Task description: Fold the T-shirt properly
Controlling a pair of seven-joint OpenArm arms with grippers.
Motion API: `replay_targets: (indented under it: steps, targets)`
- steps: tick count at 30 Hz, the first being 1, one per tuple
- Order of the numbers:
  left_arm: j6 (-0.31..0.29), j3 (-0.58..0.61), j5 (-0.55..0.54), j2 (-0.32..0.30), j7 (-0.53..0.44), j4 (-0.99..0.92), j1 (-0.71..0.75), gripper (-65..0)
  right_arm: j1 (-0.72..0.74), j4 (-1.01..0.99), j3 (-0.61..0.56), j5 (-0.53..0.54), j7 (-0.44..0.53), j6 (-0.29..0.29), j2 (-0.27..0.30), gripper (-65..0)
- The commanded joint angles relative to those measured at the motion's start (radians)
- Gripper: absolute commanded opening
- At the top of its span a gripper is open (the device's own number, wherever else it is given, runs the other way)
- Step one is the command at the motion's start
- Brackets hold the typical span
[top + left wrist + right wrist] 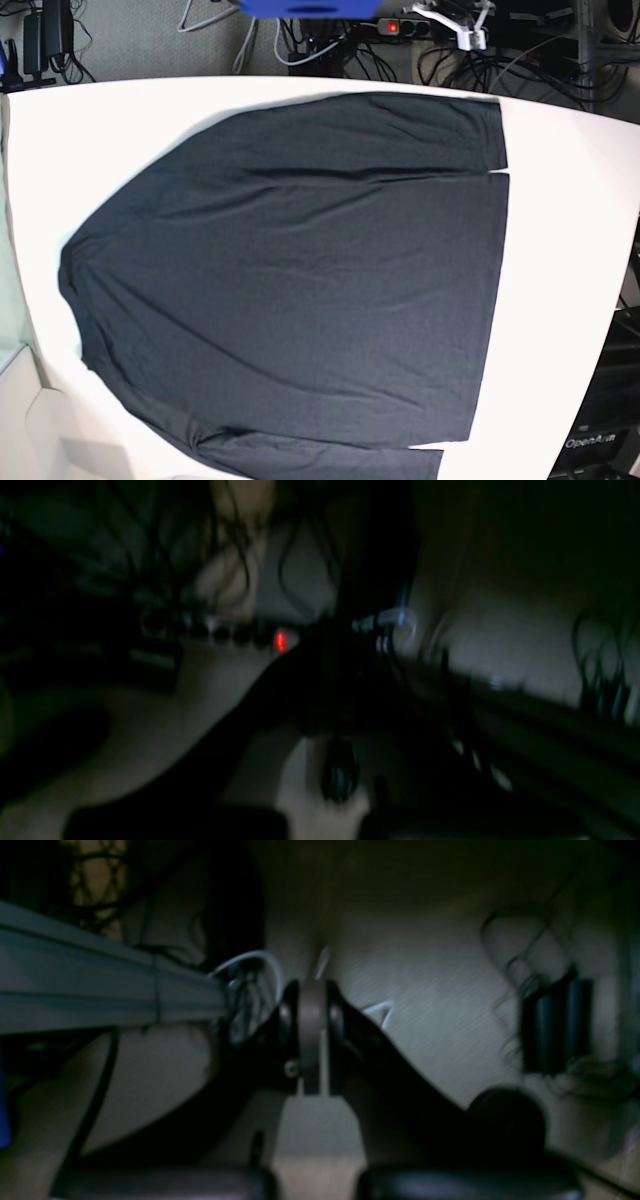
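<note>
The black T-shirt (300, 280) lies spread flat on the white table (570, 250) in the base view, with its straight hem to the right and its rounded end to the left. One long sleeve (380, 130) lies along the far side and the other (320, 462) along the near edge. Only the left gripper shows in the base view. The right gripper (312, 990) fills the right wrist view, jaws together and holding nothing, with no cloth in sight. The left gripper (332, 650) is a dark blurred shape in the left wrist view.
Cables and a power strip with a red light (392, 27) lie beyond the table's far edge, beside a blue object (310, 7). The red light (280, 641) also shows in the left wrist view. A grey metal rail (100, 990) runs along the left of the right wrist view.
</note>
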Motion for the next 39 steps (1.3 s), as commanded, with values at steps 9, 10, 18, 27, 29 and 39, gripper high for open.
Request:
replay_targets:
  steps: [9,10,18,27,29,39]
  targets:
    - [-0.004,0.001,0.001,-0.01,-0.243,-0.001,0.103,-65.0,-0.098,-0.002,0.002,-0.003,0.264,-0.036,-0.003,-65.0]
    - [-0.002,0.001,0.001,-0.01,-0.276,-0.001,0.115,-65.0,-0.111,-0.002,0.002,-0.003,0.296,-0.036,-0.003,-65.0]
    - [-0.001,-0.005,-0.008,-0.004,-0.546,-0.001,0.233,-65.0,-0.281,0.248,0.008,0.002,0.321,-0.038,-0.006,-65.0]
    - [-0.008,-0.006,-0.066,-0.031,-0.564,0.014,0.28,-65.0,-0.568,0.831,0.037,0.0,0.223,-0.038,-0.014,-65.0]
    - [-0.008,-0.006,-0.077,-0.033,-0.564,0.072,0.29,-65.0,-0.626,0.984,0.04,0.0,0.146,-0.038,-0.015,-65.0]
    - [0.006,-0.008,-0.14,-0.053,-0.357,0.907,0.637,-65.0,-0.783,1.549,0.057,-0.006,-0.184,-0.03,-0.015,-65.0]
